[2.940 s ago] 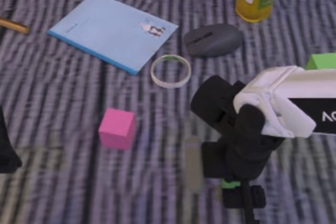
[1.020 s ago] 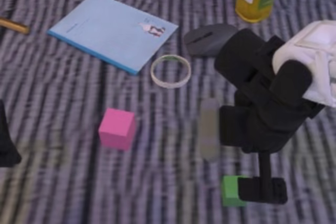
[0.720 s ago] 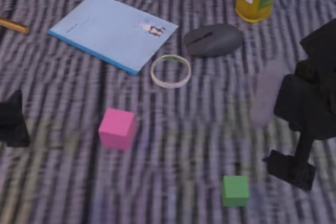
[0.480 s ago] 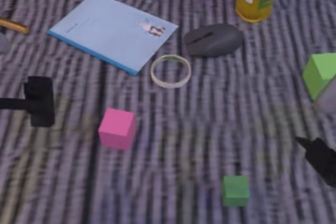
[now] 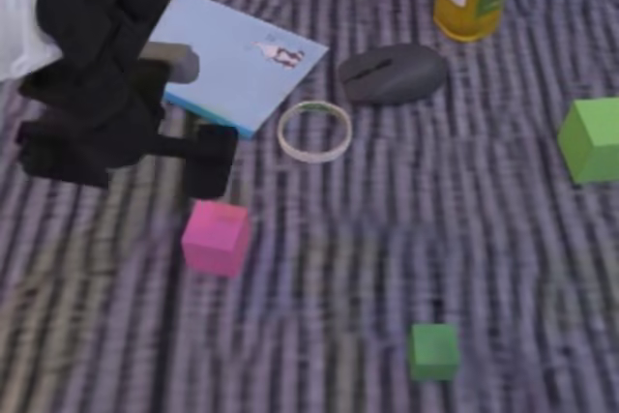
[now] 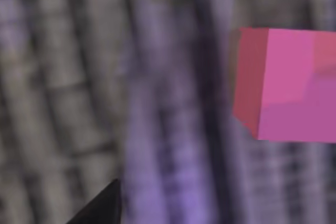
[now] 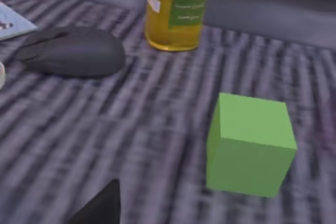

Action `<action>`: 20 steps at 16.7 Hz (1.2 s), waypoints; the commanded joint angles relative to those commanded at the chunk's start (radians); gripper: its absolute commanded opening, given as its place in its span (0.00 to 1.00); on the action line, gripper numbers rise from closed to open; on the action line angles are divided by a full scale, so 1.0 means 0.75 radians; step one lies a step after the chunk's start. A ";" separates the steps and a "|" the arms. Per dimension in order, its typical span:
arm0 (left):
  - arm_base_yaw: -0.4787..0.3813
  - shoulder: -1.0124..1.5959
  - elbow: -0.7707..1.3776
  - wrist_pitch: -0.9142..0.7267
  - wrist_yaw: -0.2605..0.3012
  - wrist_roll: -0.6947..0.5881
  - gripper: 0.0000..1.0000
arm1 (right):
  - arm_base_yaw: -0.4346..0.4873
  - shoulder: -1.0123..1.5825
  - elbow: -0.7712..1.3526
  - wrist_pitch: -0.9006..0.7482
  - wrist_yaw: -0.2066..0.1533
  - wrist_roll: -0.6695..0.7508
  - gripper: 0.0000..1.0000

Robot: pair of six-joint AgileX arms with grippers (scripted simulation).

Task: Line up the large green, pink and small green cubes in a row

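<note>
**Left arm closing in on the pink cube**

From above, your left gripper [image 5: 208,162] hangs just beside the pink cube [image 5: 217,237], apparently empty; whether it is spread I cannot tell. The small green cube [image 5: 433,351] and large green cube [image 5: 592,138] sit well apart.

In the left wrist view, centre on the pink cube [image 6: 286,85] before descending.

In the right wrist view, the large green cube [image 7: 250,144] waits; the right gripper's state cannot be told.
</note>
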 joint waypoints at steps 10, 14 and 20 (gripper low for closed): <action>-0.100 0.433 0.360 -0.209 -0.008 -0.053 1.00 | -0.139 -0.342 -0.242 0.233 0.052 0.187 1.00; -0.095 0.438 0.340 -0.184 -0.008 -0.050 1.00 | -0.139 -0.342 -0.242 0.233 0.052 0.187 1.00; -0.097 0.554 0.163 0.120 -0.007 -0.048 1.00 | -0.139 -0.342 -0.242 0.233 0.052 0.187 1.00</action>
